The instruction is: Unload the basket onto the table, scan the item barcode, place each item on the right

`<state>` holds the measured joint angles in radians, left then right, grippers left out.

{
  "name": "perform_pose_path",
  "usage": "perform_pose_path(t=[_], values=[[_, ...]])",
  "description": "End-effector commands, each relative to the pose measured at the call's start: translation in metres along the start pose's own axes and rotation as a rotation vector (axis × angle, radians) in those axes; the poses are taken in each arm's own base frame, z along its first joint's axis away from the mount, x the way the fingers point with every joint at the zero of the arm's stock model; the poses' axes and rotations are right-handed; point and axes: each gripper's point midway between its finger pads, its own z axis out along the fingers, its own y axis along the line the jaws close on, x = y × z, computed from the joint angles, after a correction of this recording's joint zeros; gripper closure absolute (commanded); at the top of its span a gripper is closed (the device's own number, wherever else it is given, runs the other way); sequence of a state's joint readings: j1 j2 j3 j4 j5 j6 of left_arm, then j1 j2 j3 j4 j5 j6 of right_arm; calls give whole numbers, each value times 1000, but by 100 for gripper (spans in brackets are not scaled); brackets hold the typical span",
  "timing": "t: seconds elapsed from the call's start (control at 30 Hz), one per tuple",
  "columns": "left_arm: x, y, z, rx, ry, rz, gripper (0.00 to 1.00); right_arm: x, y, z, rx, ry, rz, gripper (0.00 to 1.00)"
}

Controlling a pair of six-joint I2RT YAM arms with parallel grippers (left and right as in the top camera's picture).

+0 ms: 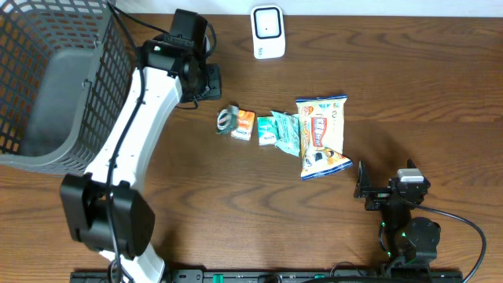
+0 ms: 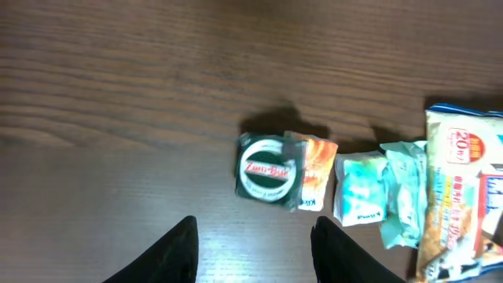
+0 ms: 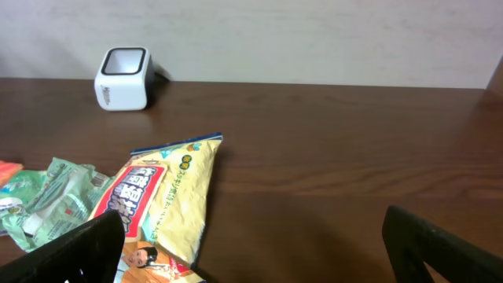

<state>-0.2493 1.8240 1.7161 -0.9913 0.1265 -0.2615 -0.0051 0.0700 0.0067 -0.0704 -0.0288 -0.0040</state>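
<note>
Grey basket (image 1: pixel 47 94) at table's (image 1: pixel 440 86) left edge. Left gripper (image 2: pixel 253 244) hangs over bare wood, just short of the row, jaws partly apart, nothing between them. Row of items mid-table, all lying flat: square green box (image 2: pixel 267 169) touching orange packet (image 2: pixel 314 177), then teal packets (image 2: pixel 377 192), then yellow snack bag (image 1: pixel 321 135). White scanner (image 1: pixel 267 31) at far edge, behind the row, well apart from it. Right gripper (image 3: pixel 251 236) near front right corner, raised beside the snack bag, jaws wide, empty.

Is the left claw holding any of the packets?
No, the left gripper hangs open over the table, the packets lying beyond its fingertips.
</note>
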Motion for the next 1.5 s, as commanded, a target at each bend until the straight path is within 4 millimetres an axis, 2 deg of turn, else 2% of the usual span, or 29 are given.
perform_pose_path(t=[0.0,0.13,0.17,0.2,0.3,0.33,0.37,0.43,0.6,0.7,0.93,1.1,1.2,1.33,1.47], values=[[-7,0,-46,7,-100,12,53,1,-1,0,5,1,11,1],[-3,0,-70,15,-135,14,53,1,-1,0,5,1,11,1],[-2,2,-76,10,-145,14,41,1,-1,0,5,1,11,1],[-1,3,-82,7,-152,14,33,1,-1,0,5,1,11,1],[10,5,-99,6,-154,13,22,1,-1,0,5,1,11,1],[14,6,-103,5,-148,12,12,1,-1,0,5,1,11,1],[18,7,-105,2,-140,8,7,1,-1,0,5,1,11,1],[29,11,-108,-7,-109,-9,4,1,-1,0,5,1,11,1],[65,18,-111,-31,27,-19,2,1,-1,0,5,1,11,1],[78,22,-116,-40,66,-21,2,1,-1,0,5,1,11,1],[89,21,-162,5,-52,-9,2,1,-1,0,5,1,11,1],[111,27,-188,27,-119,11,2,1,-1,0,5,1,11,1],[130,33,-190,29,-126,10,2,1,-1,0,5,1,11,1],[161,44,-182,25,-115,5,2,1,-1,0,5,1,11,1],[179,50,-180,35,-143,8,2,1,-1,0,5,1,11,1]])
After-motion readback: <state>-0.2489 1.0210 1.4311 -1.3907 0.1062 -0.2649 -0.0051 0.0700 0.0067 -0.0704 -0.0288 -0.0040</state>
